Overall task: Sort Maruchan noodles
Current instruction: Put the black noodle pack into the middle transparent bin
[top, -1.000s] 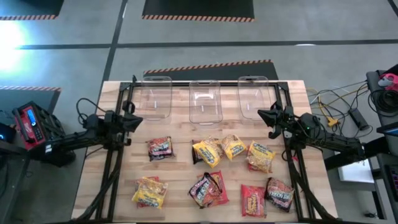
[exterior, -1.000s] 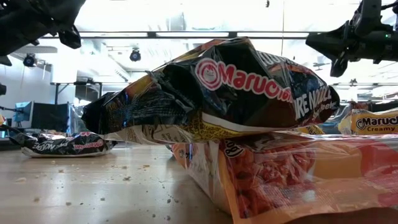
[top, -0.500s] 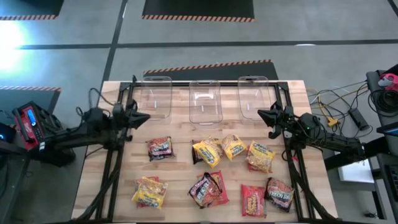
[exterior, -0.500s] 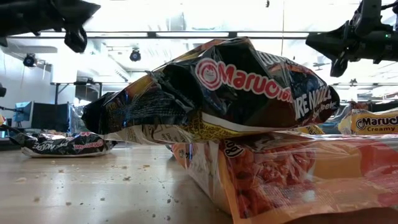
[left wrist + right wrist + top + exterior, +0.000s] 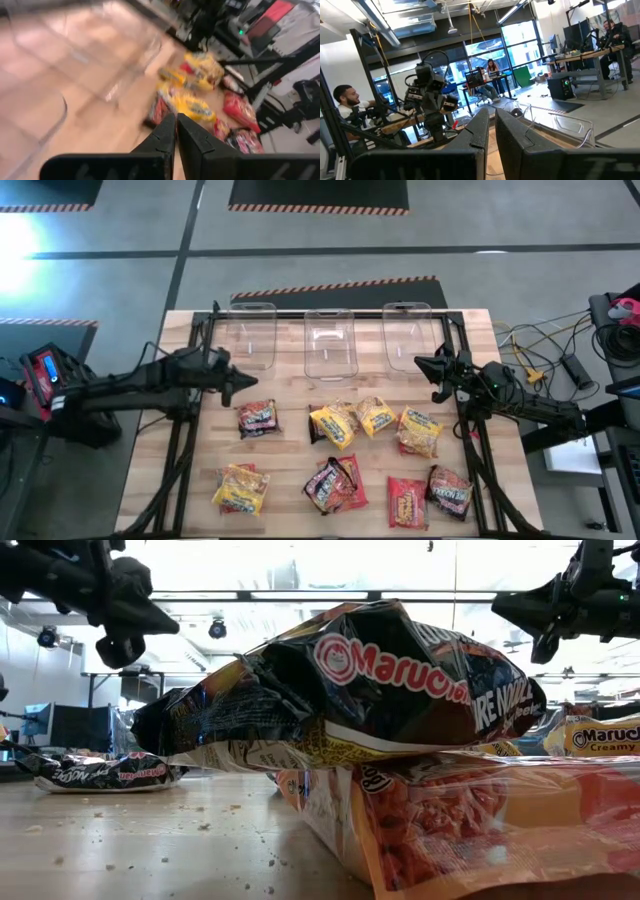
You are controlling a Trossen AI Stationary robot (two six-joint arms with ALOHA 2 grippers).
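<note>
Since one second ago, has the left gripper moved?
Yes. The left gripper has moved right, toward the table's middle, now beside the left clear bin.

Three clear bins along far edge; about twelve noodle packets on table.

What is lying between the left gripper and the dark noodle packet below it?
High view: only bare table separates the left gripper from the dark packet.

overhead, table-level and wrist views sharing the table
</note>
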